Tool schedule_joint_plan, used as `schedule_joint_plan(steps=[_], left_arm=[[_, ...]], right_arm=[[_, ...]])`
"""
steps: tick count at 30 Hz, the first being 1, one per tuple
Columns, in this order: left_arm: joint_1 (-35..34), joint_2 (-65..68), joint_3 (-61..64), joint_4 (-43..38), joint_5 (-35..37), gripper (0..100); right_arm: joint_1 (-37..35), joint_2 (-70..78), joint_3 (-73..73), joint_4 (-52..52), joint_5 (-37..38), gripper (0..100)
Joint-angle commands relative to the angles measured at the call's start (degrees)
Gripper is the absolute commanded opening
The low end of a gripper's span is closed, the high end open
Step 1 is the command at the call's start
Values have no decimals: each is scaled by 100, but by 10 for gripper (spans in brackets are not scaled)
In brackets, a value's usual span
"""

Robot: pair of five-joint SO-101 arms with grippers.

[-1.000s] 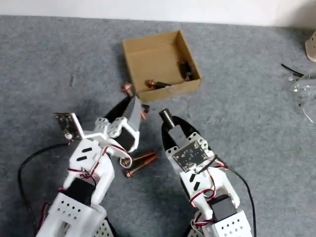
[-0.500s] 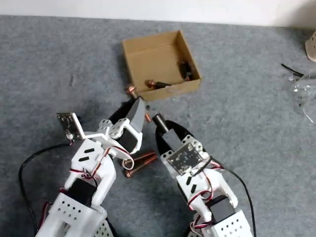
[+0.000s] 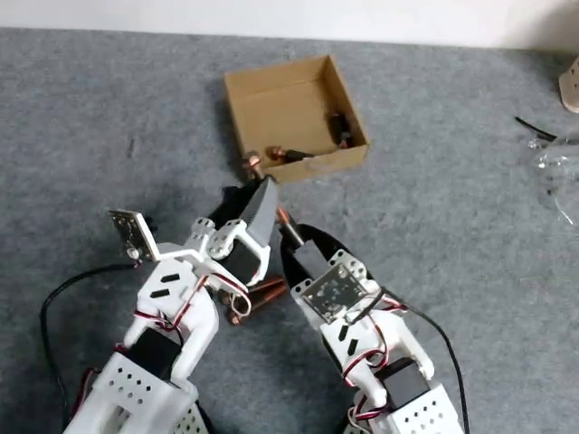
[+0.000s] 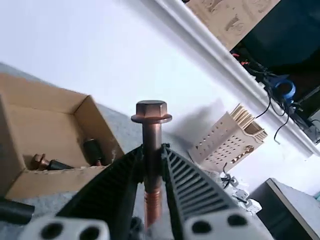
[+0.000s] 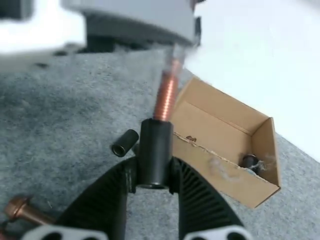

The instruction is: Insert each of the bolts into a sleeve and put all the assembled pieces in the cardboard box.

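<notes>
The left gripper (image 4: 151, 152) has its jaws clamped on the shank of a bolt (image 4: 151, 114). The bolt's head points far toward the box (image 3: 312, 166) and its threads point near and right. The right gripper (image 5: 154, 172) has its jaws clamped on a black sleeve (image 5: 155, 140), held just near of the box's near wall, above the grey mat (image 3: 452, 235). In the right wrist view the threaded end meets the sleeve's far mouth. I cannot tell whether it has entered or only rests on the rim.

Assembled pieces (image 3: 288, 155) already lie in the box, one by the near wall and one by the right wall. Spare bolts (image 3: 258, 298) lie on the mat between the arms, and a loose sleeve (image 5: 124, 143) lies just left of the held one.

The step in hand looks like the mating itself, and alignment is the main risk. The bolt leans a little off the sleeve's axis. If the threads catch on the rim, more push could twist the bolt in the left jaws or drive the sleeve back through the right jaws. Either slip could drop a part onto the mat, where it may roll among the spare bolts.

The left jaws also grip mid-shank, so the fingers of the two grippers, already close, may touch before the bolt seats. Letting go too soon would leave it half in and likely to fall out on the way to the box.
</notes>
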Motion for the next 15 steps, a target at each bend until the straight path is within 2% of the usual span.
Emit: schedule_joint_plan(steps=[1,10,15], left_arm=[[136,-145,-57,-26,18,5],[-233,-145,-66,-44,9,5],[-198,-145,119,-53,18,5]], right_arm=[[-48,-119,593,-13,123,4],[-48,-127,593,-22,123,4],[-40,-127,593,-22,123,4]])
